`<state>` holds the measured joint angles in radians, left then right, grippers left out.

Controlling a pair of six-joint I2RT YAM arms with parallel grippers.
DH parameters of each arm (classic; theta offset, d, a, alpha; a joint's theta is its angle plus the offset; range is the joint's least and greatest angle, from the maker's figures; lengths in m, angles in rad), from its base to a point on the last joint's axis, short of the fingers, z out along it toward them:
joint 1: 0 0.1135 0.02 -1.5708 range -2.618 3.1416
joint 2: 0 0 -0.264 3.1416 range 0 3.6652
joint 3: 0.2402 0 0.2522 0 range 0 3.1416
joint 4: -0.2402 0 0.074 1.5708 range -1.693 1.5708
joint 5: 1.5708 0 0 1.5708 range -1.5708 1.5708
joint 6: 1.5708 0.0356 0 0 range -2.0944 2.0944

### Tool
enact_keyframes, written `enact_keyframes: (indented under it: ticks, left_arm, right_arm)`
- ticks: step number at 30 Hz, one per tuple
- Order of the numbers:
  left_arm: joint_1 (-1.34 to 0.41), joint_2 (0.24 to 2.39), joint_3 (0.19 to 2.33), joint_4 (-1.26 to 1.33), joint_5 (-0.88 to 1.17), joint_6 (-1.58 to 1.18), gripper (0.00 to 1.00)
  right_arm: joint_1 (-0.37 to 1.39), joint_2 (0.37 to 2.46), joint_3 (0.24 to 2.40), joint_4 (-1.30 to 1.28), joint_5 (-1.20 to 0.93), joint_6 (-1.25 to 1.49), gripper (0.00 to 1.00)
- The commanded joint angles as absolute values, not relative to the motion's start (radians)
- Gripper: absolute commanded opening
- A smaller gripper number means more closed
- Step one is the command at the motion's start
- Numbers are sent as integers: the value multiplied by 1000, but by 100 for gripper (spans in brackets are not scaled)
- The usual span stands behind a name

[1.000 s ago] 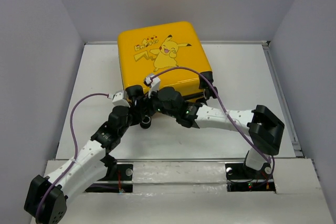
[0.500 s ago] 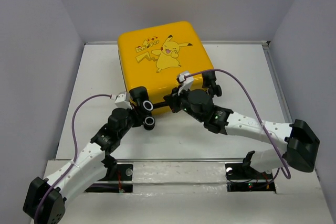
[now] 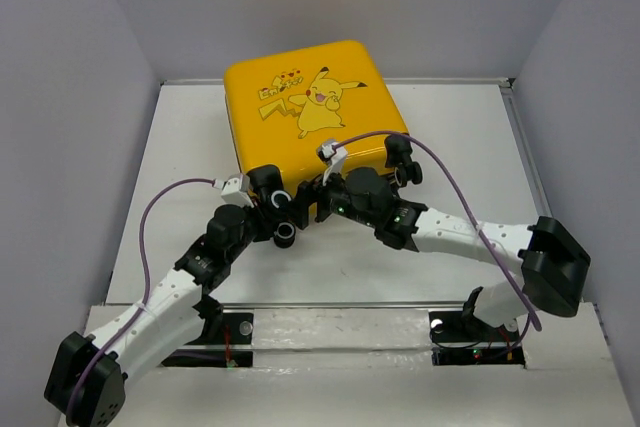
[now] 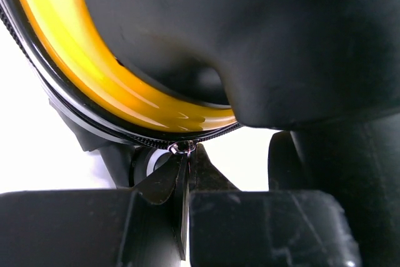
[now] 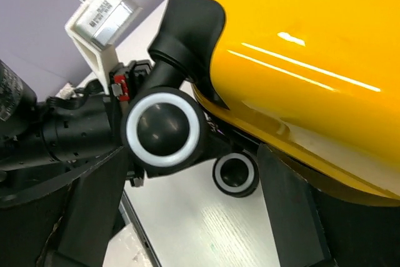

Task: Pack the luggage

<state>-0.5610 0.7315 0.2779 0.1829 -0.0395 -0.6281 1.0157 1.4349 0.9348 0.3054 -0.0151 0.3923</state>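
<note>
Your small bright-yellow hard-shell suitcase (image 3: 310, 107) lies closed and flat at the far middle of the white desk (image 3: 470, 137). Its glossy lid, with rounded corners and a cartoon Pikachu print, faces up. Both arms meet at its near edge.

In the left wrist view, your left gripper (image 4: 185, 157) has its jaws pressed together, pinching the small silvery zipper pull (image 4: 183, 148). The pull hangs from the black toothed zipper track (image 4: 75, 107) that curves round the shell's smooth yellow corner. A large rounded matte-black shape fills the upper right of that view, too close and blurred to name.

Your right gripper (image 5: 194, 161) sits just beside the left one, at the same near corner. Its flat dark jaws stand well apart, one on each side of the view. Between them shows a round black wheel with a white ring (image 5: 164, 130), on a curved black bracket fixed to the shell. A smaller ringed black wheel (image 5: 235, 175) lies beyond it. The shell's shiny yellow curve fills the upper right of that view.
</note>
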Motion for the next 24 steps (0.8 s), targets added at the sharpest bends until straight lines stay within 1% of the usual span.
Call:
enact_keyframes:
  ticks: [1,8,10,11,13,14,17,18,19,20,22,24]
  left_arm:
    - [-566,733,305,337,-5,-624,6]
    - [-566,727,305,334,-5,-624,6]
    - [-566,726,305,331,-5,-623,6]
    - [-566,726,305,333,-5,-623,6]
    - [-566,727,305,333,-5,-623,6]
    - [-566,727,305,333,-5,-623,6]
    - [-566,729,307,333,-5,-621,6]
    - [-566,729,307,330,-5,-621,6]
    - [-566,727,307,328,-5,-621,6]
    - [-566,726,310,321,-11,-620,6]
    - [-566,710,311,298,-20,-609,6]
    - [-565,695,313,264,-43,-603,6]
  right_arm:
    - [1022,1506,1034,388,-123,426,90]
    - [1022,1598,1126,397,-129,440,86]
    - [1022,1624,1143,393,-127,448,83]
    - [1022,1629,1149,390,-108,452,81]
    - [1022,1635,1152,390,-89,453,74]
    - [1022,1637,1155,384,-75,453,72]
    - [1022,1647,1166,374,-43,451,43]
    - [1022,1649,1167,374,-32,453,12]
    - [1022,1649,1167,367,-16,451,7]
    - [1022,1643,1158,361,-5,451,7]
    - [1022,1599,1125,361,89,442,7]
    - [1022,1530,1059,353,141,427,7]
